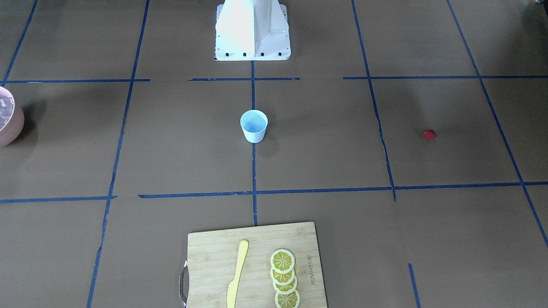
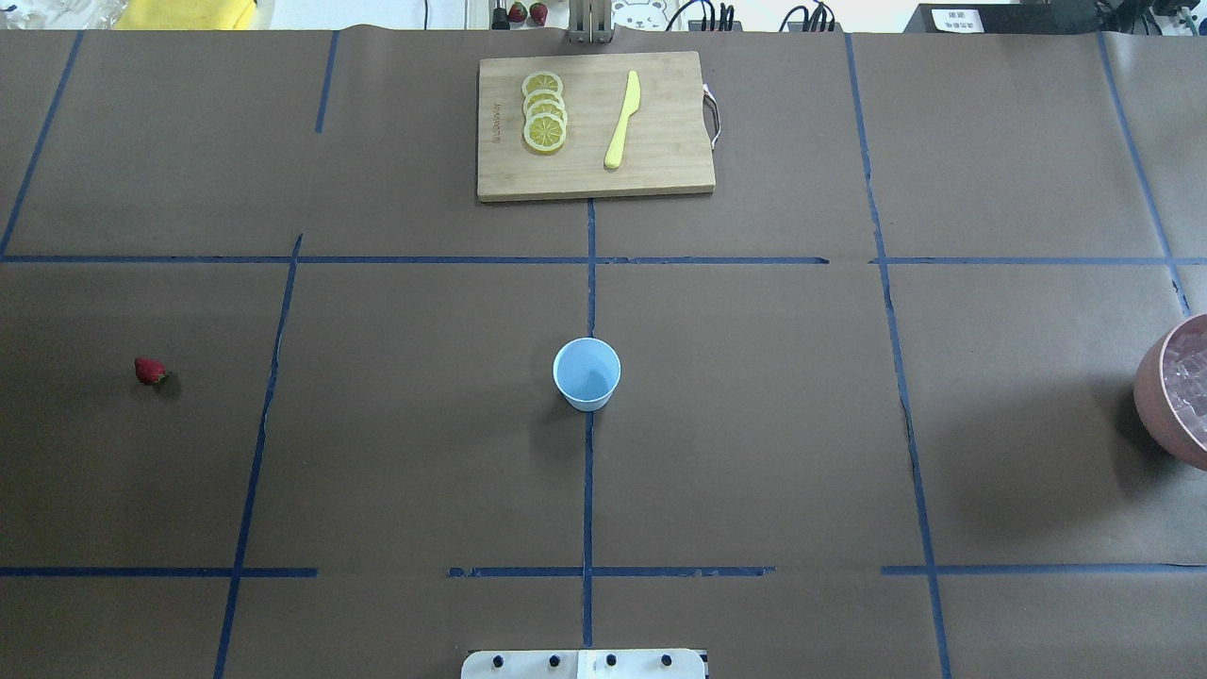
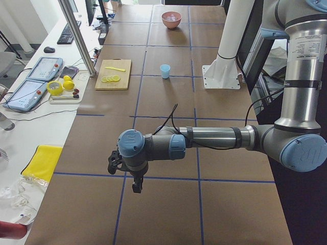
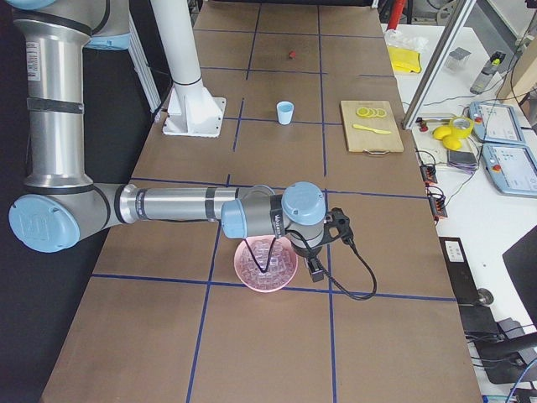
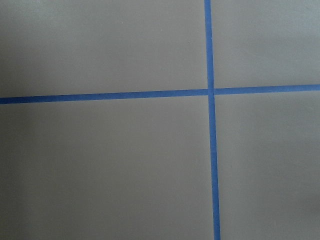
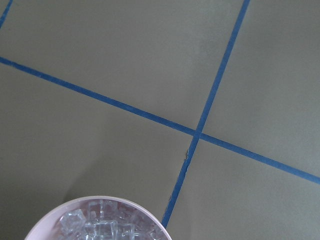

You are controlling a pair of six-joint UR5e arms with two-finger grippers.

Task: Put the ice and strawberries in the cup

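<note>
The pale blue cup [image 2: 586,373] stands upright and empty at the table's centre; it also shows in the front view [image 1: 254,125]. The small dark-red strawberry [image 2: 149,370] lies alone on the table far to the robot's left. The ice [image 6: 102,225] fills a pink bowl [image 2: 1174,415] at the robot's far right edge. My left gripper [image 3: 137,187] hangs above bare table at the left end, seen only in the left side view. My right gripper [image 4: 316,270] hangs just beside the bowl [image 4: 267,262], seen only in the right side view. I cannot tell whether either is open or shut.
A wooden cutting board [image 2: 660,123] at the far side carries several lemon slices [image 2: 544,111] and a yellow knife [image 2: 622,120]. The robot's white base [image 1: 252,30] stands at the near middle edge. Blue tape lines cross the brown table cover.
</note>
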